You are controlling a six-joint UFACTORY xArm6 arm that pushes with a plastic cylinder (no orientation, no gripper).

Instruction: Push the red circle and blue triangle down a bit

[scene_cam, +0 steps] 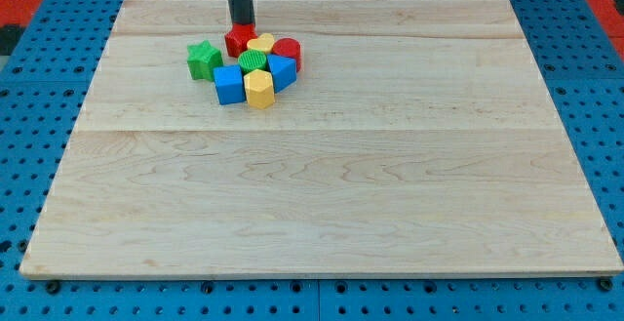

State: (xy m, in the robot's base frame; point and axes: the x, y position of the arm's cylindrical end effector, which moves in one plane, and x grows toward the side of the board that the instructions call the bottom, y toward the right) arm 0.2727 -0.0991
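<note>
The red circle (pixel 288 52) sits at the right edge of a tight cluster near the view's top, left of centre. The blue triangle (pixel 281 70) lies just below it, touching it. My tip (pixel 241 24) stands at the top edge of the cluster, against a red block (pixel 237 39), up and to the left of the red circle. A yellow heart-like block (pixel 260 44) lies between the red block and the red circle.
Also in the cluster are a green round block (pixel 253 61), a yellow hexagon (pixel 259 89) and a blue cube (pixel 229 84). A green star (pixel 204 60) sits just left of them. The wooden board (pixel 322 194) lies on a blue pegboard (pixel 29 116).
</note>
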